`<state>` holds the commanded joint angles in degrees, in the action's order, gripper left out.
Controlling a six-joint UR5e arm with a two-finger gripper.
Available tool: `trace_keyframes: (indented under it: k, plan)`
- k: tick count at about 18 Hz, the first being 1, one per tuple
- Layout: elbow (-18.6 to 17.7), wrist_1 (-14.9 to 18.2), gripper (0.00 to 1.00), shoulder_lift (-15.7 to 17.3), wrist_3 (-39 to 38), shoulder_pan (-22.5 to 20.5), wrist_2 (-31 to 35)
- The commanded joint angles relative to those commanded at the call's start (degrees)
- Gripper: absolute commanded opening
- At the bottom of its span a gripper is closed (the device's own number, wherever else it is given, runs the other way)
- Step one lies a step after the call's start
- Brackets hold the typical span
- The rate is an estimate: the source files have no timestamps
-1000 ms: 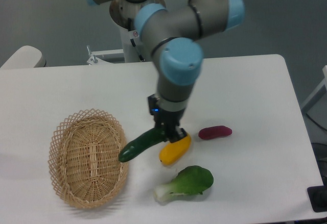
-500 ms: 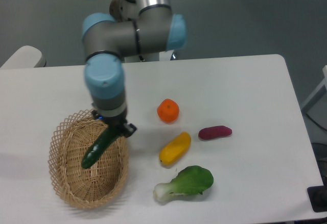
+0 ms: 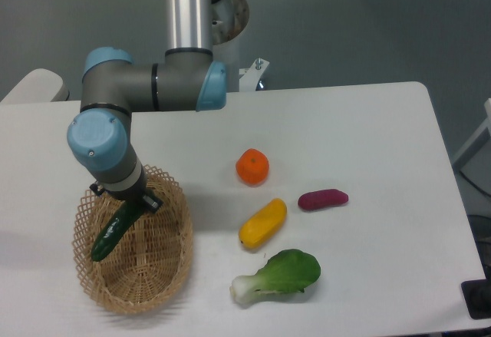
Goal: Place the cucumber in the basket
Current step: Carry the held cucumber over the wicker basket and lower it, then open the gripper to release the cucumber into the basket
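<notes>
— Wicker first: where is the slim, glossy dark green cucumber (image 3: 113,231)?

— Tilted over the left side of the tan oval woven wicker basket (image 3: 136,242), its upper end pinched by the two-finger gripper (image 3: 130,203).

— Risk?

— Released here, it may tip across the open lattice rim and roll out left.

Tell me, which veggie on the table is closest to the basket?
The yellow vegetable; the leafy bok choy and purple vegetable lie farther from the basket.
</notes>
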<state>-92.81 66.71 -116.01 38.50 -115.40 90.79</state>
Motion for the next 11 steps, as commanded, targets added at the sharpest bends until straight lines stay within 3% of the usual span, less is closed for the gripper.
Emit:
trace_keyframes:
  k: [4, 5, 7, 9, 11]
  plan:
    - [0.26, 0.0, 0.31, -0.18, 0.09, 0.0, 0.0]
    - [0.35, 0.0, 0.38, -0.26, 0.35, 0.0, 0.0]
    - [0.53, 0.0, 0.65, -0.27, 0.53, 0.0, 0.09]
    - [0.88, 0.0, 0.73, -0.27, 0.7, 0.0, 0.26]
    - [1.4, 0.0, 0.99, -0.35, 0.7, -0.09, 0.35]
